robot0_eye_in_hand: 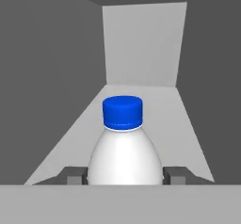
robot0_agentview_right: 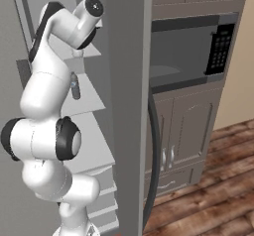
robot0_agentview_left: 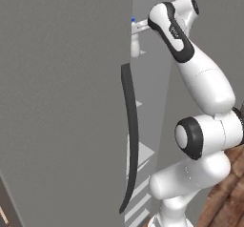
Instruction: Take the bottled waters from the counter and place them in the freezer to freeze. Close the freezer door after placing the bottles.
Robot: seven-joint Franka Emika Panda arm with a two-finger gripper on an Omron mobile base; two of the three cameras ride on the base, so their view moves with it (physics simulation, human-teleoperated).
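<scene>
Whitish bottle carried into the freezer, not yet set down.

Left base view: the arm reaches past the open freezer door point(robot0_agentview_left: 62, 102) and its dark handle point(robot0_agentview_left: 131, 140); the whitish bottle point(robot0_agentview_left: 135, 42) hangs high inside, blue cap up, upright for standing on a shelf. Right base view: the darker grey bottle point(robot0_agentview_right: 74, 86) apparently stands on a pale shelf point(robot0_agentview_right: 92, 98), though the arm partly hides it. Hand view: the gripper point(robot0_eye_in_hand: 125, 175) pinches the whitish bottle's body; its base is cut off, so shelf contact is unclear.
</scene>
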